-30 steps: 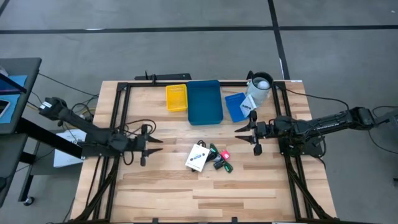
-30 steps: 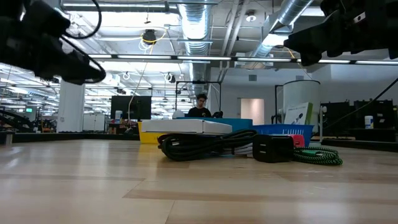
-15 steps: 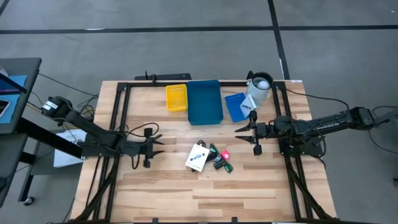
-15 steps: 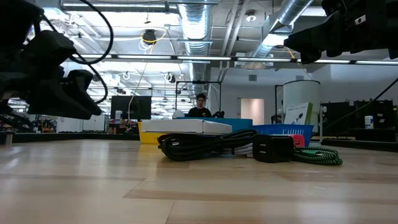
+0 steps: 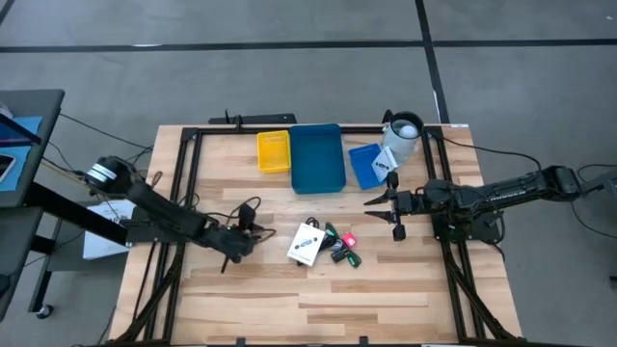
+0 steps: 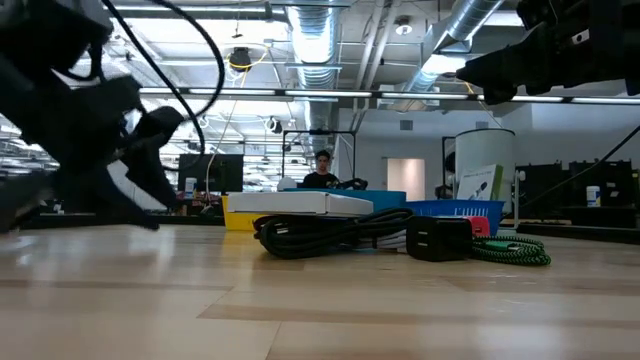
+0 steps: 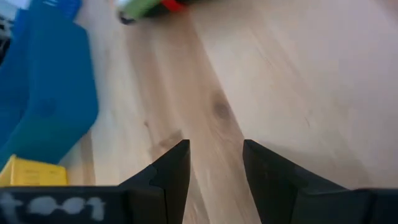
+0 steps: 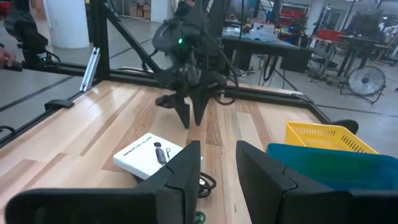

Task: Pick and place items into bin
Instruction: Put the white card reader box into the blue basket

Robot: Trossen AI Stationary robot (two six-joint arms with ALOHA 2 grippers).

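three bins sit at the table's (image 5: 289, 299) far side: a yellow bin (image 5: 273, 151), a big blue bin (image 5: 317, 159) and a small blue bin (image 5: 363, 165). one white cup (image 5: 402, 138) stands beside the small one. one white package (image 5: 306, 243) lies mid-table, touching a cluster of black cables and a black power adapter with a green cord and a pink-red block; their count is unclear. the left gripper (image 5: 253, 237) hangs just beside the package, fingers (image 7: 171, 171) narrowly parted, holding nothing. the right gripper (image 5: 372, 201) hovers near the small blue bin, fingers (image 8: 183, 171) narrowly parted, empty.
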